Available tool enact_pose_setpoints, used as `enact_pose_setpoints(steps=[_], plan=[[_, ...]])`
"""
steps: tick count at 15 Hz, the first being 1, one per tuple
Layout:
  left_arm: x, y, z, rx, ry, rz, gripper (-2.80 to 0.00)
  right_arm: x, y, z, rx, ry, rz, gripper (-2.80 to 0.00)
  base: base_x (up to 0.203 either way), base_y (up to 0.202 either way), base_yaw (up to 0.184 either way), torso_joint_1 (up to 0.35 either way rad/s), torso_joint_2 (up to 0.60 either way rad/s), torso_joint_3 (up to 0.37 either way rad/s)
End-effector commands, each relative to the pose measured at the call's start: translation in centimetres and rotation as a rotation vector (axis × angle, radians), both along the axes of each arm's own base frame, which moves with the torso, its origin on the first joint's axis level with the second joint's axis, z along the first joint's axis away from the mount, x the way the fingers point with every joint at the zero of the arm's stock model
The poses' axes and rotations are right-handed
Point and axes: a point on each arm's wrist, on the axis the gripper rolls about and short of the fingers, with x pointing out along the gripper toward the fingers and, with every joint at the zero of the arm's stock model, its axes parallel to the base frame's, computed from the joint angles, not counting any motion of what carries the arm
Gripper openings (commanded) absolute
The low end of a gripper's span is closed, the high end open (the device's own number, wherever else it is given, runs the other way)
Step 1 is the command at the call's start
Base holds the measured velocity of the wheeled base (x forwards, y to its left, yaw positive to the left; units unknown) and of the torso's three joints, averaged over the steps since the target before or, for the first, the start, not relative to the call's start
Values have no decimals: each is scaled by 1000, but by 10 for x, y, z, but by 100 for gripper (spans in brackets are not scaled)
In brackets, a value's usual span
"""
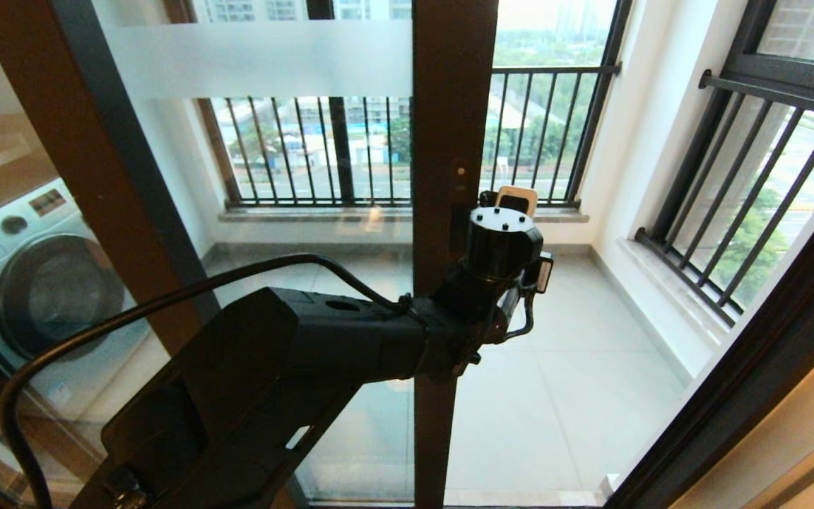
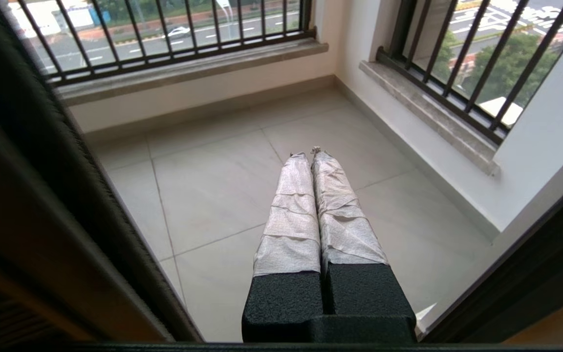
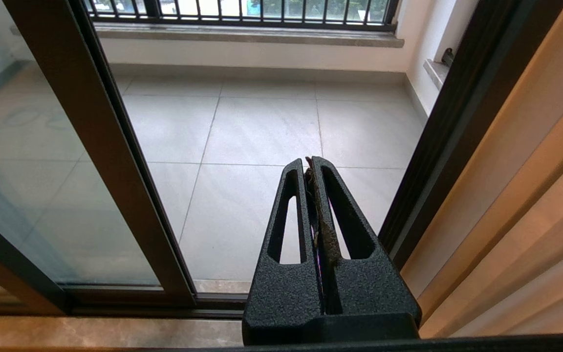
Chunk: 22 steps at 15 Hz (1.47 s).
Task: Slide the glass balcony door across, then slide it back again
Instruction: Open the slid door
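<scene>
The glass balcony door [image 1: 266,212], judged heavy, rigid and breakable, wants pushing at its brown stile, beside the clenched, empty left tool [image 2: 311,156].

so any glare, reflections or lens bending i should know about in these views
Head view: daylight is bright outside; the glass balcony door carries faint reflections, and straight frames splay outward toward the edges, with the left gripper beside the stile. Left wrist view: soft even light, no hard shadows, door edge close and blurred. Right wrist view: sheen on the floor tiles.
</scene>
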Motion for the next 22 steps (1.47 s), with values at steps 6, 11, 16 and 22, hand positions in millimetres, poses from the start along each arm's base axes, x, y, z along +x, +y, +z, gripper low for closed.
enact_pose_setpoints(steps=[6,11,16,22], plan=[[27,16,-14,44,-56,69,-280,0,0,0,-1,-1,1,-280,0,0,0,0,0,0],[33,23,-10,45,-64,90,-280,0,0,0,-1,0,2,-280,0,0,0,0,0,0],[37,30,-6,49,-70,126,-280,0,0,0,-1,-1,1,-280,0,0,0,0,0,0],[40,33,-8,52,-64,134,-280,0,0,0,-1,-1,1,-280,0,0,0,0,0,0]])
